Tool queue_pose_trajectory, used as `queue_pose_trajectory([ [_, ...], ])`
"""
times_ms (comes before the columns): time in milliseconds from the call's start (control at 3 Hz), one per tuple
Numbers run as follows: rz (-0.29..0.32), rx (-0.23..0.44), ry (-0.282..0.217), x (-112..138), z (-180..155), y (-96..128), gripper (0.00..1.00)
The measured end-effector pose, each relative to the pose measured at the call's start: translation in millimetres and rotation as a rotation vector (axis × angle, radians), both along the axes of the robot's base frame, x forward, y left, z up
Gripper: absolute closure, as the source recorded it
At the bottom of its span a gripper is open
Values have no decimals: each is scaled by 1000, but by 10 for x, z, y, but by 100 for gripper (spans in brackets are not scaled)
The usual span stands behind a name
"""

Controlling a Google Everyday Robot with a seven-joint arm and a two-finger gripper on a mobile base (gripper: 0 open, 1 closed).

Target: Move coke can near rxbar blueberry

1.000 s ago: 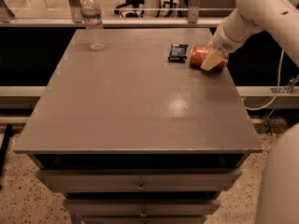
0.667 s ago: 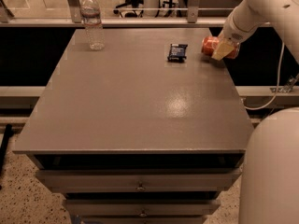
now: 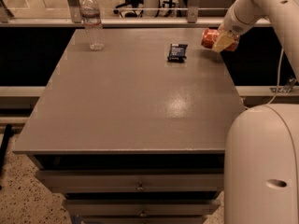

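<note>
The end effector is clamping the one can, holding it tipped sideways over the far right edge of the tabletop, near the one bar lying flat, while one bottle is standing far left.

A grey table with drawers beneath catches a glint of light right of centre. Speckled floor shows near left, and a railing runs along the far side.
</note>
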State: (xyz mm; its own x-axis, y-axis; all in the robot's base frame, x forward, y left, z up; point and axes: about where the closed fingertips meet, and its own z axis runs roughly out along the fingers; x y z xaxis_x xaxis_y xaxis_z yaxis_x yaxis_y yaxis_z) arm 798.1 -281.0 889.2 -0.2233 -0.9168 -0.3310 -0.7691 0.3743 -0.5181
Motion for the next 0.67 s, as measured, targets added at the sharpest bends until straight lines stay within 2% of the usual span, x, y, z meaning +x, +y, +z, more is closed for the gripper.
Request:
queue_pose_trajectory([
  [667, 106, 81, 103, -53, -244, 455, 97],
])
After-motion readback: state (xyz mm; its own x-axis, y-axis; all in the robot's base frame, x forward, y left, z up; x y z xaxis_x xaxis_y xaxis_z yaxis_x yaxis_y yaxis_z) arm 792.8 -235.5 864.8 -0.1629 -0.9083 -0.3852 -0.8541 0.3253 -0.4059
